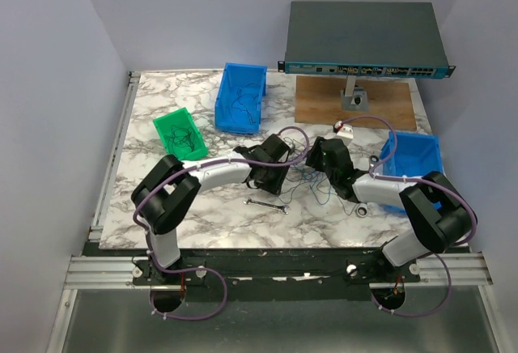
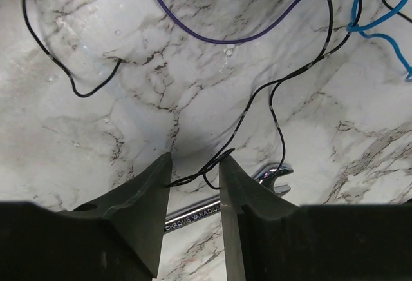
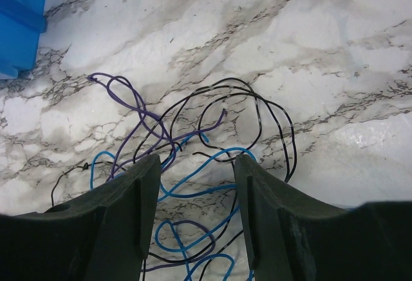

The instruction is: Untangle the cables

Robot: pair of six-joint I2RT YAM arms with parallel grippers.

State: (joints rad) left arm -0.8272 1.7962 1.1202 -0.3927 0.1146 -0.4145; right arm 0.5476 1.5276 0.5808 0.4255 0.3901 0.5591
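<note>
Marble counter point(image 3: 335, 49) carries the cables point(image 3: 219, 150) (blue, black, purple strands) tangled near its middle. Right hand point(image 3: 196, 158) hovers over them, half wide, empty. Left hand point(image 2: 194, 162) is narrower, a black strand point(image 2: 193, 176) crossing its gap unpinched, above a wrench point(image 2: 193, 217).

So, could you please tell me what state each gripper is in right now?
Left gripper: open, a black wire lying between the jaws, not pinched.
Right gripper: open above the tangle of wires, holding nothing.

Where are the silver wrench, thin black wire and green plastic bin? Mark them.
Silver metal wrench point(image 2: 273, 174): left wrist view, open-end head.
Thin black wire point(image 2: 77, 94): left wrist view, bottom of left curve.
Green plastic bin point(image 1: 170, 116): top view, far rim.
</note>
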